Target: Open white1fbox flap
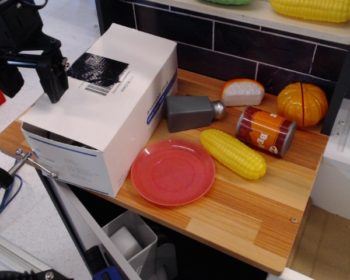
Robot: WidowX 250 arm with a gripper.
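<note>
The white1fbox is a large white carton with blue print, lying at the left end of the wooden table. Its flap is the broad top panel with a glossy black patch and a barcode; it lies nearly flat, with a dark gap under its front-left edge. My black gripper hangs at the flap's left edge and looks open. One finger is over the flap beside the black patch; the other is off the carton's left side. It holds nothing.
A red plate lies against the carton's front right. A grey shaker, a yellow corn cob, an orange can, a bread piece and a pumpkin lie to the right. A dark tiled wall stands behind.
</note>
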